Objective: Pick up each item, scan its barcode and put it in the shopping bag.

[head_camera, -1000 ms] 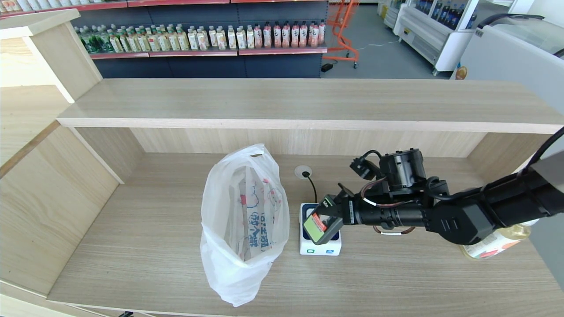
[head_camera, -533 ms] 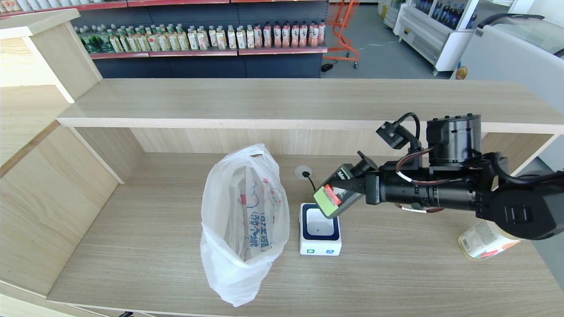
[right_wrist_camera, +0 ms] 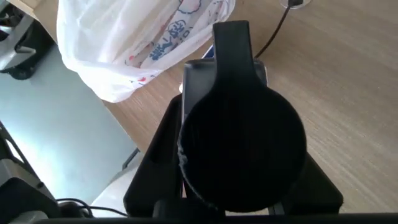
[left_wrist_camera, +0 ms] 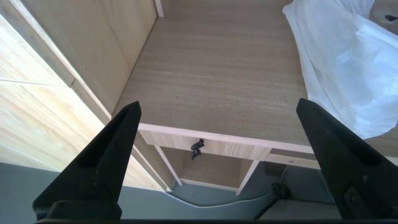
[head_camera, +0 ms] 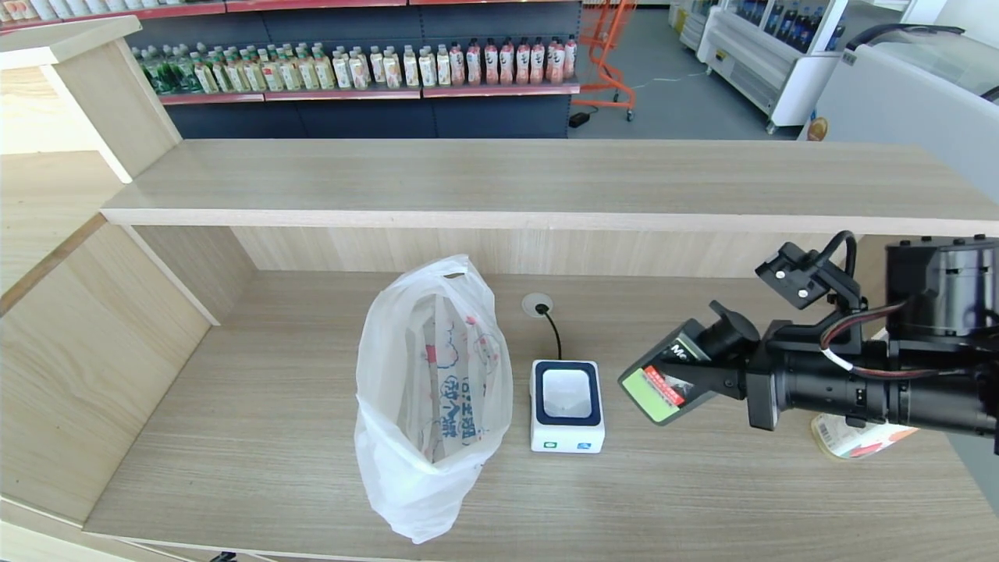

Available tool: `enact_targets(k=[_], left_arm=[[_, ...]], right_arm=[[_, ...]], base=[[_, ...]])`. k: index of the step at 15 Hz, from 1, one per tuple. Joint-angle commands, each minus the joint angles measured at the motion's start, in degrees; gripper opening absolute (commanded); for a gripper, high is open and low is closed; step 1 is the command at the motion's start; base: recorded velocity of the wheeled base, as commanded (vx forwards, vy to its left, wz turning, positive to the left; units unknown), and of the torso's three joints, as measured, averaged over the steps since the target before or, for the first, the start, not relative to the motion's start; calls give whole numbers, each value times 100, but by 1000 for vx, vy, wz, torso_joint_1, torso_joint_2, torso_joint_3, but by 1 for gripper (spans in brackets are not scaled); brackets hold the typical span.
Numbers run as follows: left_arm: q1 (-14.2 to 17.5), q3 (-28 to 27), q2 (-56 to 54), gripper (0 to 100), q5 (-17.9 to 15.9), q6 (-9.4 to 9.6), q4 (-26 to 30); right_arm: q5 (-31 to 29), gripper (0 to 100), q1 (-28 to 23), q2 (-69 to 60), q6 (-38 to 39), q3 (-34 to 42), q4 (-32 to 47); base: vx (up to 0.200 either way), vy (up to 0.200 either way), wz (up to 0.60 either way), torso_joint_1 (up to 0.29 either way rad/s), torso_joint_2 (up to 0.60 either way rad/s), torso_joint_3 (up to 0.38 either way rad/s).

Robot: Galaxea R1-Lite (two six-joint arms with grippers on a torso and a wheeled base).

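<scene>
The dark container [head_camera: 654, 388] is clamped between the fingers of the right gripper [head_camera: 691, 365]. It is held in the air over the right half of the counter [head_camera: 273, 437], just right of the scanner [head_camera: 567, 403] and well apart from the shopping bag [head_camera: 433, 390] standing left of the scanner. The left gripper [left_wrist_camera: 219, 109] is spread wide and holds nothing, above the counter's near edge beside the bag. A bottle [head_camera: 847, 439] at the counter's right edge is largely hidden behind the right arm, and the container's barcode cannot be made out.
</scene>
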Motion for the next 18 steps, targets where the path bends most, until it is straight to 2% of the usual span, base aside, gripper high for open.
enact_targets(k=[1, 9, 13, 14, 17, 18], left_arm=[[0, 0, -2, 100, 3, 0, 1], [0, 0, -2, 100, 3, 26, 1], [0, 0, -2, 100, 3, 26, 1], [0, 0, -2, 100, 3, 26, 1], [0, 0, -2, 100, 3, 17, 1], [0, 0, 6, 100, 3, 9, 1]], right_arm=[[107, 0, 54, -192, 317, 21, -5], [493, 0, 72, 45, 897, 4, -5], [555, 0, 72, 72, 933, -5, -5], [722, 0, 72, 81, 976, -5, -5], [783, 0, 98, 327, 1381, -190, -5], [766, 0, 151, 555, 1433, -365, -5]], base=[[0, 0, 0, 0, 0, 0], [0, 0, 0, 0, 0, 0], [0, 200, 0, -4, 1, 4], [0, 200, 0, 27, 17, -12], [0, 200, 0, -4, -2, 2], [0, 0, 0, 0, 0, 0]])
